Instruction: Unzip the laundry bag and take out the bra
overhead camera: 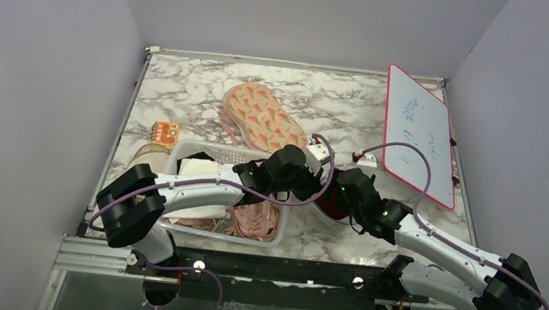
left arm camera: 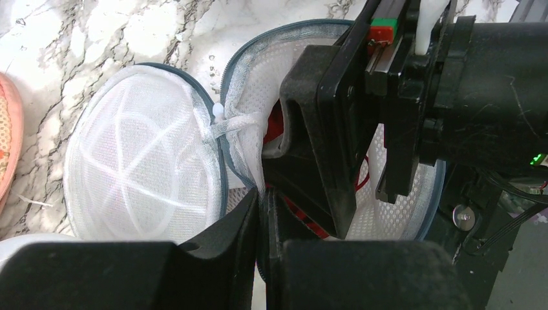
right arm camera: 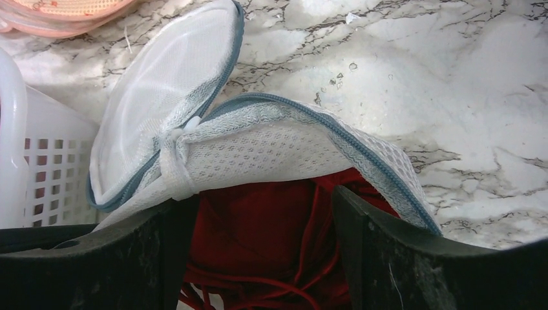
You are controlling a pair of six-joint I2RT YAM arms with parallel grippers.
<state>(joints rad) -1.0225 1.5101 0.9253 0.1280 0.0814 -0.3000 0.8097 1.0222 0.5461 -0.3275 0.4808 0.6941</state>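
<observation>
Laundry bag [left arm camera: 400, 210] unzipped, lid [left arm camera: 142, 174] flopped toward 9 o'clock, mouth up; left gripper [left arm camera: 262, 216] pinched on its mesh rim; right gripper [right arm camera: 253, 206] spread wide astride dark red bra [right arm camera: 258, 242] inside.

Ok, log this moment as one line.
laundry bag unzipped, lid open | left gripper shut on its mesh rim | right gripper open, astride bra inside bag | bra not yet out

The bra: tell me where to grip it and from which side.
Grip the bunched red fabric of the bra showing in the unzipped mouth of the laundry bag, coming in from that open side under the raised mesh flap. The thin straps lie loose and tangled and would probably slip. The right gripper is open astride the fabric.
</observation>
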